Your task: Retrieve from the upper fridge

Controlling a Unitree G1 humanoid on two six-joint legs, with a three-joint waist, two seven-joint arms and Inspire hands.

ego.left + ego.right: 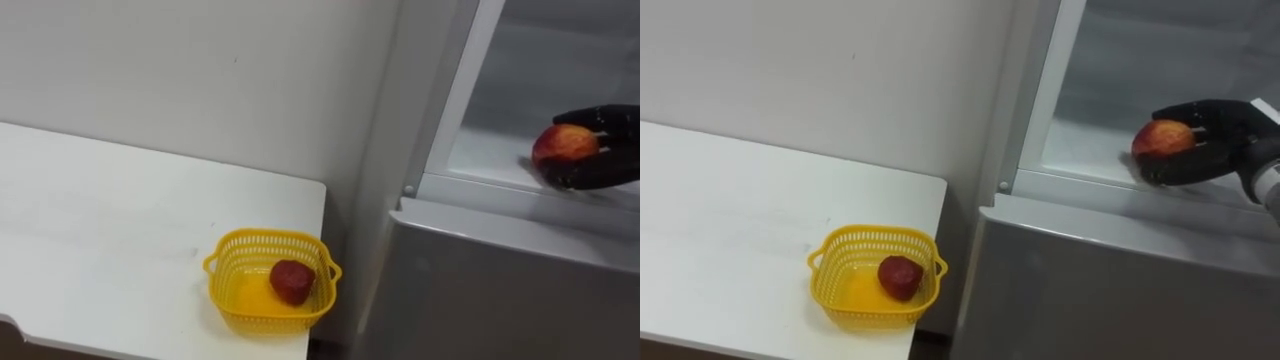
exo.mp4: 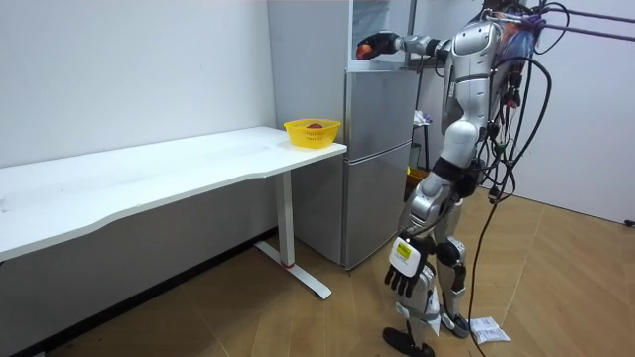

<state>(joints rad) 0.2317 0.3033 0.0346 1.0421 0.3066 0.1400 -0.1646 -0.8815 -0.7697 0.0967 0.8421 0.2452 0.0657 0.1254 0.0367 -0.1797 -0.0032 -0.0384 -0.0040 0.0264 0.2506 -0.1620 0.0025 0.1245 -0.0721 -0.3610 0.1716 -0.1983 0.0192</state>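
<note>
A red-yellow apple (image 1: 565, 145) (image 1: 1162, 137) sits in my right hand (image 1: 612, 168) (image 1: 1218, 150), whose dark fingers curl round it at the front edge of the open upper fridge compartment (image 1: 500, 160). In the room view I stand before the fridge (image 2: 377, 149), right hand (image 2: 382, 44) raised to the compartment with the apple (image 2: 365, 47). A yellow basket (image 1: 240, 245) (image 1: 845, 240) stands on the white table's right corner, with a dark red fruit (image 1: 291, 280) inside. My left hand (image 2: 405, 268) hangs by my side, fingers relaxed.
The grey lower fridge door (image 1: 500, 290) is closed, just right of the white table (image 1: 100, 220). A white wall (image 1: 200, 80) runs behind the table. The compartment's white frame (image 1: 465, 80) stands left of my hand.
</note>
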